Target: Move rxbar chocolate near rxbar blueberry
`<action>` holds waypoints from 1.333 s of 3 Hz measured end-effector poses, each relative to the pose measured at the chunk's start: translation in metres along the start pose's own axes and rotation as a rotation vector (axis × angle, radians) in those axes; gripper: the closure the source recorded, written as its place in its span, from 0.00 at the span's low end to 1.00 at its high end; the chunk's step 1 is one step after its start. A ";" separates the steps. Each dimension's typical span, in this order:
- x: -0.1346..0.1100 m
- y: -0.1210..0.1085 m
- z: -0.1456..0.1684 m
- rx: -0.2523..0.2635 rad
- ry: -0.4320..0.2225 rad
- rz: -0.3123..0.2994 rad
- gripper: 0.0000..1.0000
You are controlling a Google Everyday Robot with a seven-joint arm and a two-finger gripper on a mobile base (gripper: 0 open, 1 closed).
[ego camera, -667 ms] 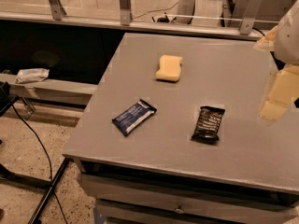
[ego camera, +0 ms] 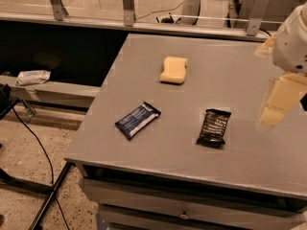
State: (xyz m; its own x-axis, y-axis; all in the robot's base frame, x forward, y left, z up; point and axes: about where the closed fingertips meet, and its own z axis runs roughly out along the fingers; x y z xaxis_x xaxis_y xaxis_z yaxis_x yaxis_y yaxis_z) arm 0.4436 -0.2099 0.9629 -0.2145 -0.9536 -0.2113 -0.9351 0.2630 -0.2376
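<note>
The rxbar chocolate (ego camera: 214, 127) is a black-wrapped bar lying flat on the grey table (ego camera: 225, 75), near its front edge and right of centre. The rxbar blueberry (ego camera: 137, 120) is a dark blue bar lying at an angle to the left of it, about a bar's length and a half away. My gripper (ego camera: 279, 101) hangs above the right side of the table, to the right of the black bar and apart from it. It holds nothing that I can see.
A pale yellow sponge-like block (ego camera: 173, 69) lies on the table behind the two bars. A railing with metal posts (ego camera: 127, 4) runs along the far edge. A drawer front (ego camera: 182, 207) sits below the table's front edge. Cables (ego camera: 33, 138) cross the floor at left.
My gripper has shifted slightly left and down towards the table. The two bars and the sponge have not moved.
</note>
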 end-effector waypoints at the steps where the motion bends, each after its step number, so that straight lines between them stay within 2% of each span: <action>1: -0.007 0.005 0.028 -0.018 0.008 -0.003 0.00; 2: -0.010 0.009 0.066 -0.053 0.044 -0.003 0.00; 3: -0.001 0.011 0.099 -0.095 0.072 0.029 0.00; 4: 0.004 0.014 0.126 -0.138 0.074 0.068 0.00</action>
State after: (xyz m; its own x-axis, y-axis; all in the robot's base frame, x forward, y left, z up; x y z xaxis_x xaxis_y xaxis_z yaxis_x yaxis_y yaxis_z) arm 0.4653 -0.1911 0.8391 -0.2940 -0.9439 -0.1504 -0.9466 0.3093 -0.0912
